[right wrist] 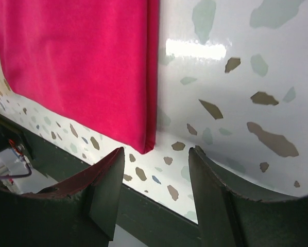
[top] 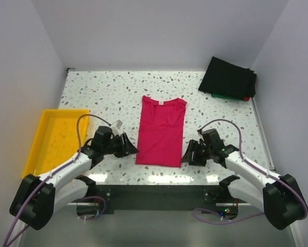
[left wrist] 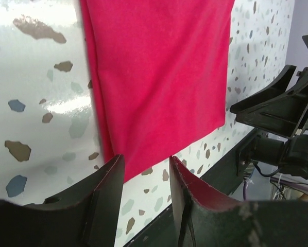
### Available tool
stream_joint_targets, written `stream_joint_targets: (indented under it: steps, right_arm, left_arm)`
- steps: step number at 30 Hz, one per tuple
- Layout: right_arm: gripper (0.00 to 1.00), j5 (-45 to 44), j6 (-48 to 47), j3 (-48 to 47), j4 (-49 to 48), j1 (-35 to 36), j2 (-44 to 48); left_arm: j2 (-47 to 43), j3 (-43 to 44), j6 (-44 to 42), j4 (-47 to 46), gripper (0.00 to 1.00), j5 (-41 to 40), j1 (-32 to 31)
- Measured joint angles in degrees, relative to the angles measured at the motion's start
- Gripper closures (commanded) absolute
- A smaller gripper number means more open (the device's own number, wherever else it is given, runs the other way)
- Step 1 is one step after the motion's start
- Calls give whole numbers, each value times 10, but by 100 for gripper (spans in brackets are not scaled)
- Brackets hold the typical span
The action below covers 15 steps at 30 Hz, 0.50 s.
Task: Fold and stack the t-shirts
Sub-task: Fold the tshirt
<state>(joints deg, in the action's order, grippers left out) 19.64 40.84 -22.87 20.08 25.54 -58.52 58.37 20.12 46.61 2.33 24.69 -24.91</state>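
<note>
Flanking the pink t-shirt (top: 161,131), both jaws gape empty — only overhead shows the black stack (top: 227,77).

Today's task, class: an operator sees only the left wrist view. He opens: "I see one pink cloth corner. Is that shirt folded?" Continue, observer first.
Observer: Yes. From above, the pink t-shirt is a narrow strip, sides folded in, collar at the far end.
Operator: Any other shirts?
Observer: A dark folded stack sits in the far right corner, with green and red edges showing underneath.
Operator: Is the right gripper holding the hem?
Observer: No. Its own camera shows the right gripper open, with the shirt's near corner just ahead and not gripped.
</note>
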Motion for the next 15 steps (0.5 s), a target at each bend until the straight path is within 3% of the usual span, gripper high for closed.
stream_joint_targets:
  steps: [15]
  right_arm:
    - [47, 18, 73, 20, -93, 71, -59]
  left_arm:
    - [-2, -32, -1, 34, 55, -36, -59]
